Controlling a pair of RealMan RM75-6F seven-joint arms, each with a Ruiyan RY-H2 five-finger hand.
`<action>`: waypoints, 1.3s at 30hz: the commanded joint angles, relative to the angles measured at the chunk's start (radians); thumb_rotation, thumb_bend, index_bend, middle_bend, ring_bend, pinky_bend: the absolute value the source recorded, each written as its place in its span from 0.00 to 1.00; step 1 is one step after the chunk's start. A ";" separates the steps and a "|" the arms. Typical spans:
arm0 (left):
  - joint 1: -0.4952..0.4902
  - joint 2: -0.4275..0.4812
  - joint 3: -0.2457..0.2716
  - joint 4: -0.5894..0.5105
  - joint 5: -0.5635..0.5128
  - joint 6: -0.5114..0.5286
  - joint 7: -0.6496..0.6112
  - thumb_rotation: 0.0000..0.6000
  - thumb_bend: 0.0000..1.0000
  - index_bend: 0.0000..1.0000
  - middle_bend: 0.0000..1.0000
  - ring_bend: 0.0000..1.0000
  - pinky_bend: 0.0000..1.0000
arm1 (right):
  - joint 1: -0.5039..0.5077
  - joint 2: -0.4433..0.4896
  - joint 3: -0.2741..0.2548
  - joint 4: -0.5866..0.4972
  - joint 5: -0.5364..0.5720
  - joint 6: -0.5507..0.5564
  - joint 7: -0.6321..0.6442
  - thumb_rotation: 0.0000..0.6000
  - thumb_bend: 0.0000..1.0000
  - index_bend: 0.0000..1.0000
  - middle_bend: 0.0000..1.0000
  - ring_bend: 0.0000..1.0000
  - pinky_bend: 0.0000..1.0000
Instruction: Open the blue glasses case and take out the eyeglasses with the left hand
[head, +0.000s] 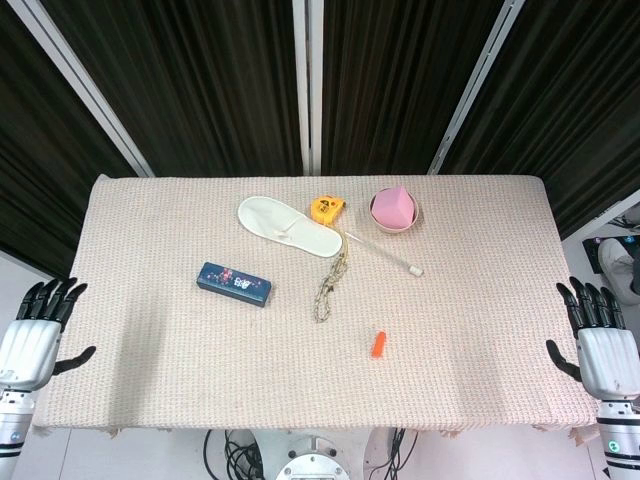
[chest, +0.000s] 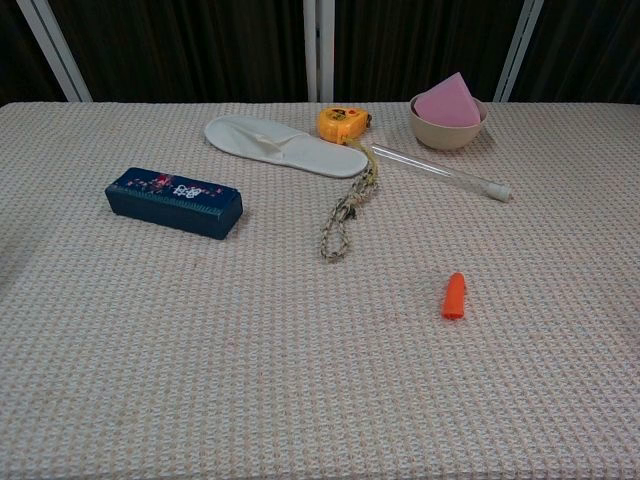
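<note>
Left hand (head: 35, 325) idle off table edge at 8 o'clock, fingers spread, holding nothing; right hand (head: 600, 335) likewise at 4 o'clock. Blue glasses case (head: 234, 284) lies closed, left of centre. Likely rigid, light, smooth; grip long sides, lift lid edge.
</note>
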 joint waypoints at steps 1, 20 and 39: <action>-0.006 -0.008 0.004 0.007 0.006 -0.007 -0.005 1.00 0.14 0.10 0.05 0.01 0.06 | -0.004 0.000 0.000 0.003 -0.001 0.004 0.004 1.00 0.24 0.00 0.00 0.00 0.00; -0.280 0.051 -0.031 -0.010 0.115 -0.313 -0.186 1.00 0.25 0.10 0.05 0.01 0.07 | -0.005 -0.005 0.006 0.009 -0.010 0.013 0.009 1.00 0.24 0.00 0.00 0.00 0.00; -0.715 -0.157 -0.056 0.281 -0.036 -0.933 -0.422 1.00 0.44 0.07 0.05 0.01 0.06 | -0.010 0.000 0.013 0.038 -0.026 0.038 0.092 1.00 0.30 0.00 0.00 0.00 0.00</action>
